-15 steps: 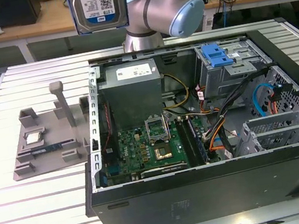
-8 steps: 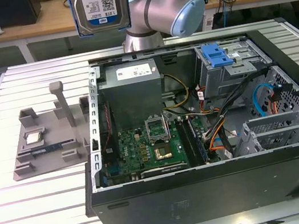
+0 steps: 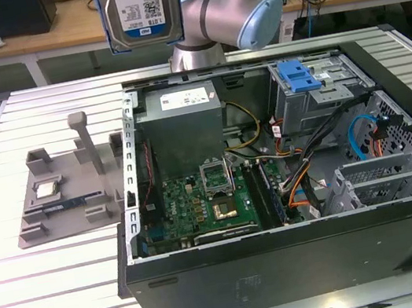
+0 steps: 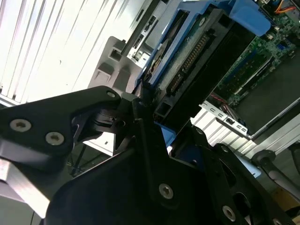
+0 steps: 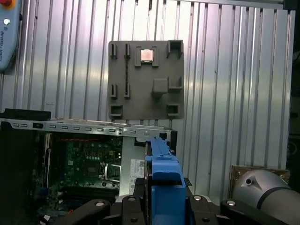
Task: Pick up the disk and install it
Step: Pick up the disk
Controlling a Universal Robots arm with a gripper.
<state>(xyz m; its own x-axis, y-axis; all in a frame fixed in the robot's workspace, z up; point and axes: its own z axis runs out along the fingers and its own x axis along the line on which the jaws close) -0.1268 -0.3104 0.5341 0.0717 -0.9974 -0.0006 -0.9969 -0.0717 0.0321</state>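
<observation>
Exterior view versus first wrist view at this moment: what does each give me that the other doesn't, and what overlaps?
Exterior view: the disk with its labelled face to the camera, held high above the open computer case, plus a blue bracket in the case's drive bay. First wrist view: the disk seen edge-on along its blue rail, and a grey handheld controller. Both: the grey fixture tray with the processor chip, and the motherboard.
</observation>
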